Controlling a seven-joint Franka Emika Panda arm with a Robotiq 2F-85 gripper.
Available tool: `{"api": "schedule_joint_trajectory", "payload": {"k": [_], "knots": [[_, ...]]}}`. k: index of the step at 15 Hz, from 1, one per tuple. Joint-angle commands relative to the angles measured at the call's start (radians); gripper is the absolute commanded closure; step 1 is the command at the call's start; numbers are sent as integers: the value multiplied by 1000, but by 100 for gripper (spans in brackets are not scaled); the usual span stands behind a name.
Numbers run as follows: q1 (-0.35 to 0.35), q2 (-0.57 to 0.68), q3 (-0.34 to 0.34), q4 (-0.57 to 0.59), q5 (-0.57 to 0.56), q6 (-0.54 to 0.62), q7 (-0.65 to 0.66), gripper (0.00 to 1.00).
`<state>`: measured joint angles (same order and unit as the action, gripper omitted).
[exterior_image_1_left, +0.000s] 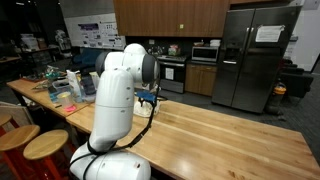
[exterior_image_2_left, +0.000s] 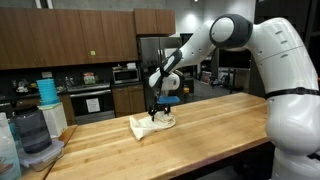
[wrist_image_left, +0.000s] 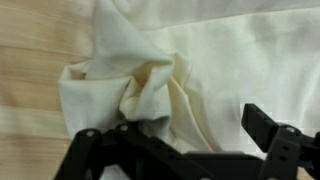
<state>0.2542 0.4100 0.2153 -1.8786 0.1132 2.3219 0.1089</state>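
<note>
A cream cloth (exterior_image_2_left: 148, 126) lies crumpled on the wooden table (exterior_image_2_left: 210, 130). In the wrist view the cloth (wrist_image_left: 150, 70) is bunched into folds on the left and lies flatter on the right. My gripper (exterior_image_2_left: 159, 110) hangs just above the cloth, pointing down. In the wrist view its two black fingers (wrist_image_left: 175, 138) stand wide apart with cloth between them, so it is open and holds nothing. In an exterior view a cable on my own arm partly hides the gripper (exterior_image_1_left: 149, 99), but some of the cloth shows there.
Stacked blue cups (exterior_image_2_left: 47, 90), a dark jar (exterior_image_2_left: 35, 137) and a white box (exterior_image_2_left: 56, 116) stand at one end of the table. Clutter (exterior_image_1_left: 65, 88) fills the table's far end. Round wooden stools (exterior_image_1_left: 44, 146) stand beside it. A steel fridge (exterior_image_1_left: 254, 55) and an oven stand behind.
</note>
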Motion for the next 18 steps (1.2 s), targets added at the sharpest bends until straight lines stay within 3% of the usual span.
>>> {"api": "schedule_joint_trajectory", "payload": {"k": [1,6,10,18], "knots": [[-43,-112,-18,-149,47,105,5,0],[-37,-294,-1,-298,56,266,13,0],[-1,-403,28,-342,38,321,35,0],[63,-338,91,-279,10,306,101,0]]}}
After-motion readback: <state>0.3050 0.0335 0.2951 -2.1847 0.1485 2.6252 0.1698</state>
